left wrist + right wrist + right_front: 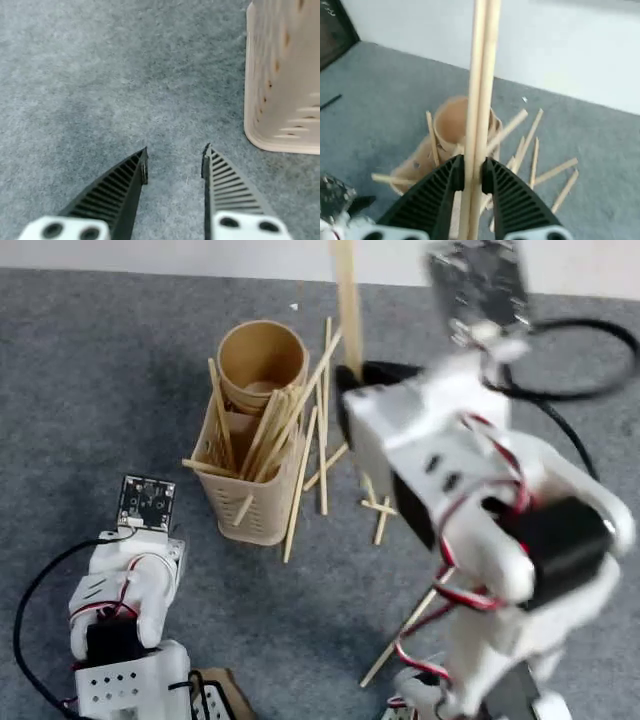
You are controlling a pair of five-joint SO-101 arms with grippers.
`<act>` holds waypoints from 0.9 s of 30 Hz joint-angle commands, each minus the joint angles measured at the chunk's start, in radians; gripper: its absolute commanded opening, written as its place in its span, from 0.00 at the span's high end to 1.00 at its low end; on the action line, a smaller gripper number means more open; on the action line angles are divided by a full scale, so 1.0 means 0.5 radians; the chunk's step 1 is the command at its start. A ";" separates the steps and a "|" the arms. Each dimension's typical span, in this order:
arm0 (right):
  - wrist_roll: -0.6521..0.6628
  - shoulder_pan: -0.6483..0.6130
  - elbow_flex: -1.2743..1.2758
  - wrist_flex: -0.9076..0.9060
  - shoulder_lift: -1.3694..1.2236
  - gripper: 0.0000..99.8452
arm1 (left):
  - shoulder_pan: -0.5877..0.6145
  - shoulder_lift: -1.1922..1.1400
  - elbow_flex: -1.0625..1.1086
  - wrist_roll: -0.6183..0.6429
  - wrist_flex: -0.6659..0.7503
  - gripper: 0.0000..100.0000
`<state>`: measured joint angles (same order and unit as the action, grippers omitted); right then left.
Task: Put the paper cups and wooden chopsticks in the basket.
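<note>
In the high view, open carpet [100, 370] lies left of the basket [250, 508], while chopsticks [275, 430] and a paper cup [262, 358] crowd its mouth and loose chopsticks [322, 480] litter its right.

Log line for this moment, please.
right gripper: shut on chopsticks | left gripper: open, near basket | paper cup: in basket

Matt pale wood chopsticks [482, 75]; smooth cream plastic basket [280, 75]; brown paper cup [262, 358]; grey fuzzy cloth table cover [100, 75]

The held chopsticks [484, 75] and the basket [280, 75] are cut off by view edges.
</note>
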<state>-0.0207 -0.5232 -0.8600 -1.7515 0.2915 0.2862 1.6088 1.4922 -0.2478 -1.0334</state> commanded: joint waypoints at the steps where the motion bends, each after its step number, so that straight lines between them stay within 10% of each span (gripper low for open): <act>1: 0.123 0.063 0.624 -0.032 0.385 1.00 | -0.038 -0.002 -0.011 0.015 0.034 0.80; 13: 0.025 -0.011 1.346 0.784 0.729 1.00 | -0.041 0.014 0.026 0.015 0.043 0.80; 27: -0.043 -0.428 2.963 2.905 1.140 1.00 | -0.103 0.014 0.075 0.015 0.074 0.80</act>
<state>-0.0330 -0.6859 0.4058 -0.5731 0.8117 0.2493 1.6103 1.5259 -0.2478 -1.0288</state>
